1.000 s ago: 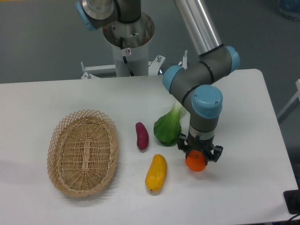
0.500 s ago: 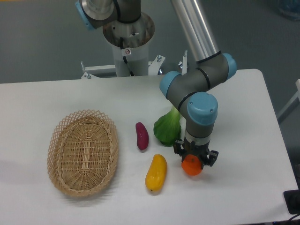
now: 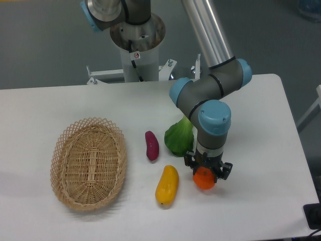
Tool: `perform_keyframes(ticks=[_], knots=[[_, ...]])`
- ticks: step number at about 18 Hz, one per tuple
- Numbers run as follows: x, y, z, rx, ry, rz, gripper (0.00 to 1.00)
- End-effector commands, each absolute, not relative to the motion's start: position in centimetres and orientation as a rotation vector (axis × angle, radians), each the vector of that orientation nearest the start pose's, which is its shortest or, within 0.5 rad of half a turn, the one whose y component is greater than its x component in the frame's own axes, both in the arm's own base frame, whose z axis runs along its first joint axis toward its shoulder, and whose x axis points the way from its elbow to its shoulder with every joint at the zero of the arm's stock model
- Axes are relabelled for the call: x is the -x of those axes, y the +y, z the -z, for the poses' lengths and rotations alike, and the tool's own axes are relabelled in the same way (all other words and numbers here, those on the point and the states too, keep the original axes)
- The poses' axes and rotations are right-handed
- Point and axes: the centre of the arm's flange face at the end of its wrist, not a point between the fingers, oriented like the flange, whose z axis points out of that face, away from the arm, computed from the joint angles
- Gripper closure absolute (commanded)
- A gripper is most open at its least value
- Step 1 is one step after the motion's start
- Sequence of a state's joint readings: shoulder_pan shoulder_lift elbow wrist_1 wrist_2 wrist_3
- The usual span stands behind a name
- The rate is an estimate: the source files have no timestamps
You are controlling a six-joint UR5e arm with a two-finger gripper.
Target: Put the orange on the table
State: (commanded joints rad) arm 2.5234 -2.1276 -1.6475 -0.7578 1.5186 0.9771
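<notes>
The orange (image 3: 204, 179) is small, round and bright, and sits between the fingers of my gripper (image 3: 206, 174) at the front right of the white table (image 3: 261, 201). The gripper points straight down and is shut on the orange. The orange is low over the tabletop or touching it; I cannot tell which. The gripper hides its upper part.
A yellow-orange elongated fruit (image 3: 167, 185) lies just left of the orange. A purple eggplant-like piece (image 3: 151, 145) and a green leafy vegetable (image 3: 179, 137) lie behind it. An oval wicker basket (image 3: 89, 162) stands at the left. The table's front edge is close.
The gripper with the orange has moved a little left and toward the front of the table, and seems lower. The other objects have not moved.
</notes>
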Motion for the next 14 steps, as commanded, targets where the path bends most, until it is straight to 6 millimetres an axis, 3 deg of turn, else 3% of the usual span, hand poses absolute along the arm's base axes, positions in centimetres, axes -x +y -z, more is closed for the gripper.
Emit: perform_keyframes(ticks=[2, 4, 6, 14], knots=[[45.5, 49.4, -21.9, 2.982, 0.044, -0.193, 0.0], [46.1, 49.8, -24.6, 2.95, 0.044, -0.248, 0.0], [46.5, 49.8, -26.1, 2.938, 0.039, -0.276, 0.0], [46.5, 48.8, -27.4, 2.931, 0.038, -0.293, 0.0]])
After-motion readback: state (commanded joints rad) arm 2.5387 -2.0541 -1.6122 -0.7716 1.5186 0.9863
